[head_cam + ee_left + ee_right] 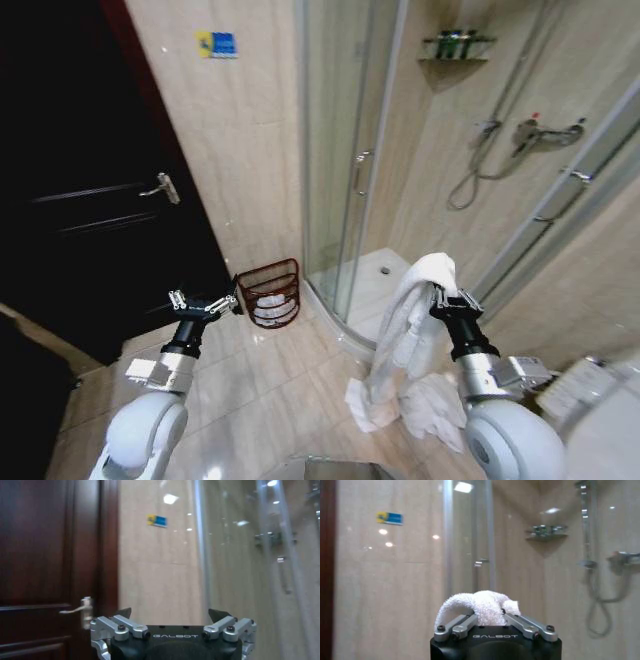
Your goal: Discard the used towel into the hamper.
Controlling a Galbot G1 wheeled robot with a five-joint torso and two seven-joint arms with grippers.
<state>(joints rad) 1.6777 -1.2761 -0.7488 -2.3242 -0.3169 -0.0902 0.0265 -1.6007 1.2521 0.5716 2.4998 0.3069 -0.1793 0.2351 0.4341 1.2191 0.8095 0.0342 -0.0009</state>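
Your right gripper (441, 290) is clamped on the white towel (405, 340), which hangs to the floor beside the shower's curved curb (340, 325). Your left gripper (205, 303) hovers with jaws spread, well above and short of the hamper (268, 293), which stands against the tiled wall between the dark door (90, 200) and the glass. Open floor lies between the arms; the hamper's pale contents are hard to make out.

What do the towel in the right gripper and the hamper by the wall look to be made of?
Towel: white terry cloth, judging by its fuzzy looped surface and limp drape from the right gripper. Hamper: dark reddish-brown open slats, either wicker or coated wire; the look leaves that open.
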